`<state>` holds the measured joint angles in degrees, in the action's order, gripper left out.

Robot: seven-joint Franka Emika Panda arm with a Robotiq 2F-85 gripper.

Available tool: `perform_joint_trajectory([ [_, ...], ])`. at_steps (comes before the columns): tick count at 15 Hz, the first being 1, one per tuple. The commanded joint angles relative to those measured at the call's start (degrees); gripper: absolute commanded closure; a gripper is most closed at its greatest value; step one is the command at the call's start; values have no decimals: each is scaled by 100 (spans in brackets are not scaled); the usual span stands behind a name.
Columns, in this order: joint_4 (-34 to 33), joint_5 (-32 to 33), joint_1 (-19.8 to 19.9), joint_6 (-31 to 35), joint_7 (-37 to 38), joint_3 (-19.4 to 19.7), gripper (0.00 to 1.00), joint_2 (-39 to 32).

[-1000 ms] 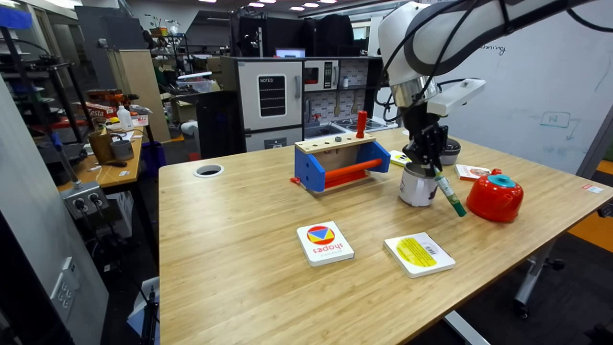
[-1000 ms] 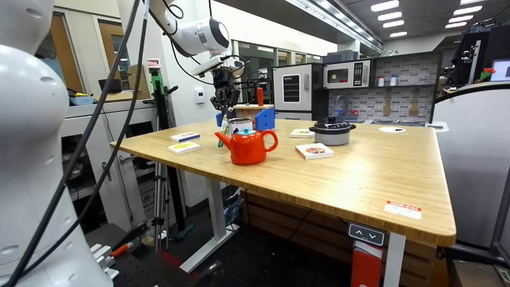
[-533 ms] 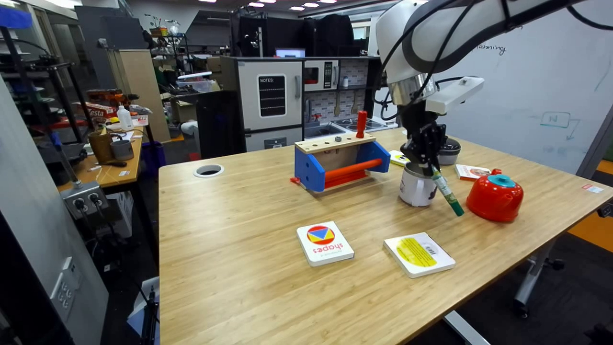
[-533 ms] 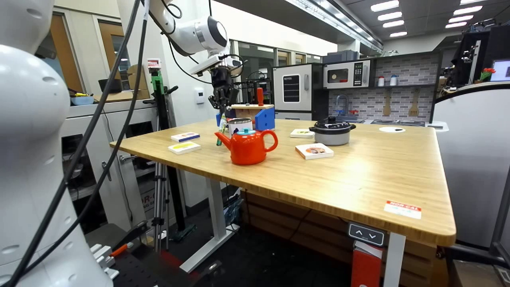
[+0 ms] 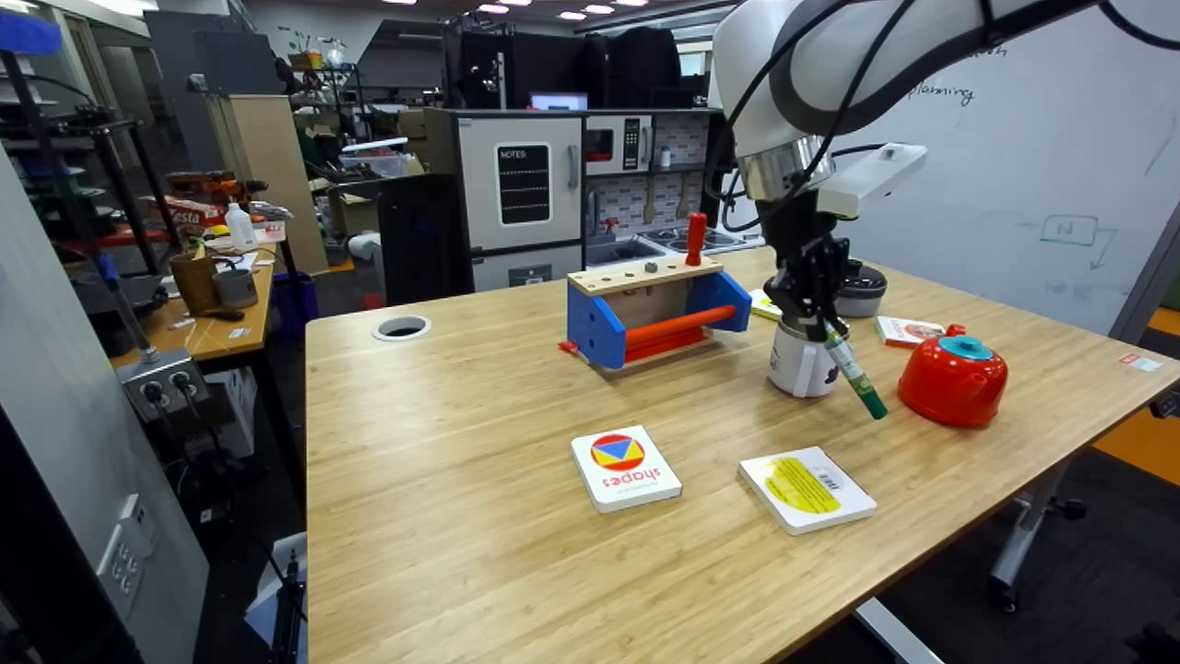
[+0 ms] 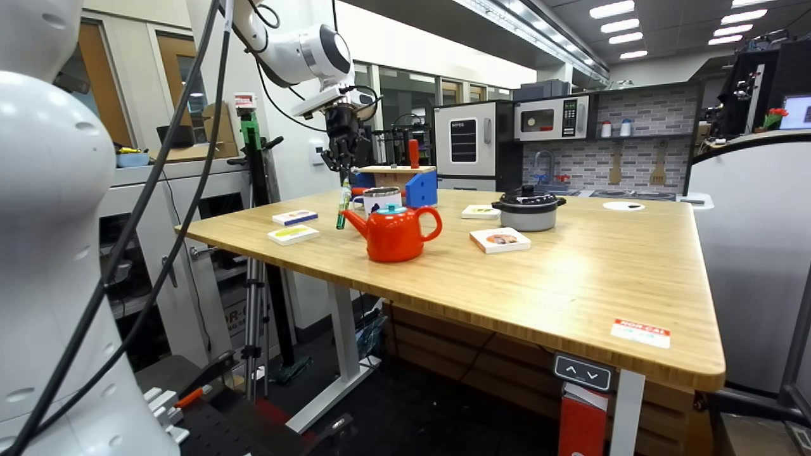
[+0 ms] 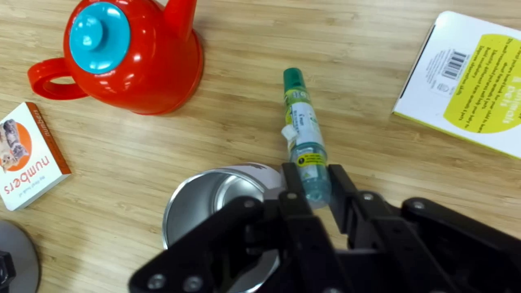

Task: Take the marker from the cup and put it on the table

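In an exterior view, a round hole (image 5: pixel 401 328) is set in the wooden table (image 5: pixel 424 480) near its far left corner. To the right of the hole, the toy workbench (image 5: pixel 597 325), blue, red and bare wood, stands upright. The book marked "shapes" (image 5: pixel 627 468) lies flat in front of it. Next along, nearer the table's edge and apart from the first, the book with a yellow oval (image 5: pixel 807 491) lies flat. The cup (image 5: pixel 798 367) stands upright beyond that book. The gripper (image 5: pixel 823 332) points down just beside the cup and is pinching the marker (image 5: pixel 854 373) near its upper end; the wrist view confirms the hold. The marker is outside the cup, tilted, green end downward; contact between that end and the table cannot be determined. Beyond the gripper, the lidded pot (image 5: pixel 862 295) stands upright, partly hidden. Farther right, the book marked "numbers" (image 7: pixel 34 158) lies flat. Last, the red teapot (image 5: pixel 954 380) stands upright with its blue lid on, apart from the marker.
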<state>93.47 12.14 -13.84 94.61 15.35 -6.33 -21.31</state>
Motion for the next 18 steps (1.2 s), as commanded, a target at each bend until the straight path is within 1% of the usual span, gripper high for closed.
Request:
perform_joint_trajectory([
  [1,21,-41,-8,-74,-201,-45,95,4],
  [10,-188,37,-320,-148,-304,-223,95,-298],
  [18,-661,86,-277,-322,-361,-2,95,-810],
])
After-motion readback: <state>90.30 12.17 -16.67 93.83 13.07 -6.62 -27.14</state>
